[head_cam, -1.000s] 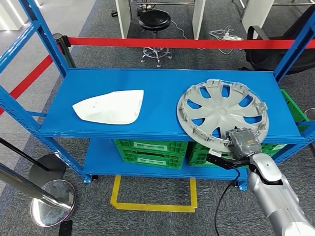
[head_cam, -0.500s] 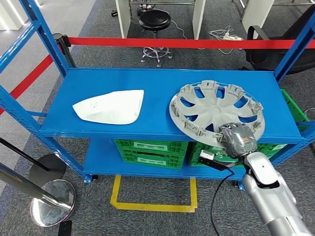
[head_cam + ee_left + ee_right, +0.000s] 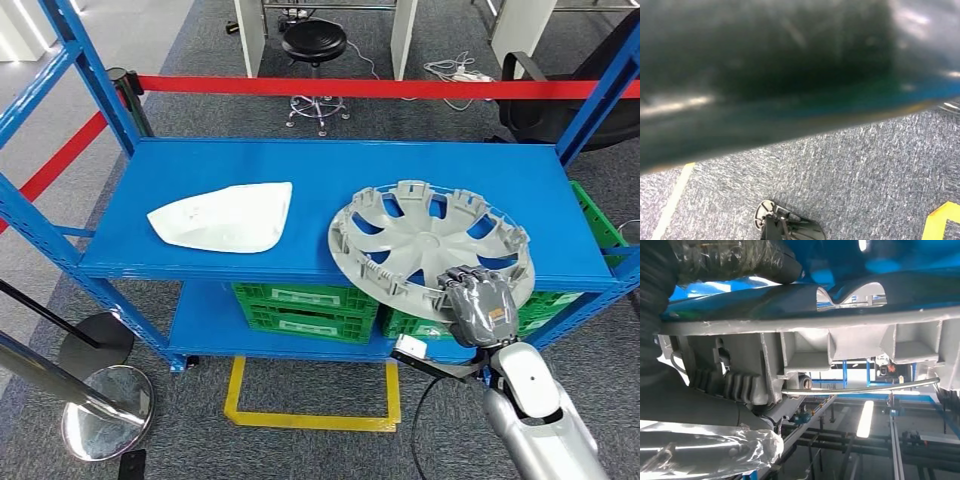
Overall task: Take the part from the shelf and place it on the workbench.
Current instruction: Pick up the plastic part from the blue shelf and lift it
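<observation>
A grey wheel cover (image 3: 423, 240) with several spokes lies inner side up on the right of the blue shelf (image 3: 324, 170), its near edge tilted up past the shelf's front. My right hand (image 3: 479, 305) grips that near rim. In the right wrist view the cover's ribbed rim (image 3: 828, 350) runs across the picture, with my plastic-wrapped fingers (image 3: 734, 260) on one side and my thumb (image 3: 696, 440) on the other. A white panel part (image 3: 223, 217) rests on the left of the shelf.
Green crates (image 3: 306, 310) sit on the lower shelf. A red barrier tape (image 3: 362, 88) runs behind the shelf, and a black stool (image 3: 315, 45) stands beyond it. Stanchion bases (image 3: 106, 410) stand on the floor at the left, and yellow floor tape (image 3: 309, 420) marks the front.
My right hand has pulled the wheel cover to the left and toward me, so it now overhangs the shelf's front edge more. The white panel has not moved.
</observation>
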Motion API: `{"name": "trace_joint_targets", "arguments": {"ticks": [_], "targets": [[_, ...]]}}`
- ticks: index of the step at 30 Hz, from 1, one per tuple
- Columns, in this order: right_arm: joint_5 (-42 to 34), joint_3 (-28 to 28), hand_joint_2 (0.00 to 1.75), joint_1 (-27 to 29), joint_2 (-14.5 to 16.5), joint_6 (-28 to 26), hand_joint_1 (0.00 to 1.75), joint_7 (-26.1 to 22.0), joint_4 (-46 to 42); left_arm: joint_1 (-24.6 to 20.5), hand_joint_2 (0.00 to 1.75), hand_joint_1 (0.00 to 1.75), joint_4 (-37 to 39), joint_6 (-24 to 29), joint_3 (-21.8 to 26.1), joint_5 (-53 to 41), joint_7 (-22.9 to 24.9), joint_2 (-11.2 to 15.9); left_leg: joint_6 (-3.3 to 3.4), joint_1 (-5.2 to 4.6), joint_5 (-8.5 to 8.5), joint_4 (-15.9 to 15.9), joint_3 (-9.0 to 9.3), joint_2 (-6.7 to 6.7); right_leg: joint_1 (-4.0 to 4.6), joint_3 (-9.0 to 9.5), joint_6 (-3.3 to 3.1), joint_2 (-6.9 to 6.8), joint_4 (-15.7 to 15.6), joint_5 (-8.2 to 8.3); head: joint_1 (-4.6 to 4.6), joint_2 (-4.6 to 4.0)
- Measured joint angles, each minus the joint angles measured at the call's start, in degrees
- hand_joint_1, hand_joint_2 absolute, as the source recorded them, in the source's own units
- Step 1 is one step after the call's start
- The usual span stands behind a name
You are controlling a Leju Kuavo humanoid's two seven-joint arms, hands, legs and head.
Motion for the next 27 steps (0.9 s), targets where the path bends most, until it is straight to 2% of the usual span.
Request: {"name": "trace_joint_targets", "arguments": {"ticks": [6,9,13,16,21,27], "targets": [[-0.65,-0.05,1.75,0.5,0.21,-0.09,1.75,-0.23,-1.09,0.0,0.0,0.0,0.02,0.0,0.02,0.0,0.0,-0.02,0.0,0.0,0.0,0.0,0.0,0.0,0.0,-0.01,0.0,0.0,0.0,0.0,0.0,0.0],[-8.48,-0.99,1.75,1.64,1.38,-2.46,1.75,-3.34,-2.3,0.02,0.0,0.0,0.03,0.0,0.02,-0.01,0.0,-0.03,0.0,0.0,0.0,0.0,-0.03,-0.01,0.0,-0.03,0.0,-0.03,0.0,0.0,0.02,0.0],[-24.95,-3.87,1.75,5.73,5.47,-6.71,1.75,-11.22,-8.56,0.09,0.0,0.0,0.12,0.14,0.02,-0.13,0.0,-0.04,0.0,0.01,0.0,-0.02,-0.09,-0.02,0.0,-0.13,0.0,0.0,0.0,-0.01,0.0,0.0],[-32.57,-5.04,1.75,9.05,8.91,-8.59,1.75,-16.24,-15.11,0.12,0.0,0.0,0.15,0.66,0.02,-0.17,0.0,-0.04,0.0,0.01,0.0,-0.08,-0.15,-0.01,0.01,-0.24,-0.01,0.0,0.0,-0.03,-0.01,0.0],[-37.03,-5.32,1.75,12.4,13.04,-10.96,1.75,-20.1,-24.07,0.17,0.0,0.0,0.15,1.05,0.02,-0.21,0.02,-0.07,-0.01,0.02,0.0,-0.11,-0.17,-0.02,0.02,-0.24,-0.02,-0.02,0.0,-0.07,0.01,0.0],[-38.6,-6.53,1.75,15.08,16.29,-11.43,1.75,-24.25,-29.51,0.2,0.0,0.0,0.15,1.79,0.02,-0.31,0.2,-0.07,0.0,0.0,0.0,-0.1,-0.16,-0.01,0.0,-0.22,-0.01,-0.01,0.0,-0.05,0.01,0.0]]}}
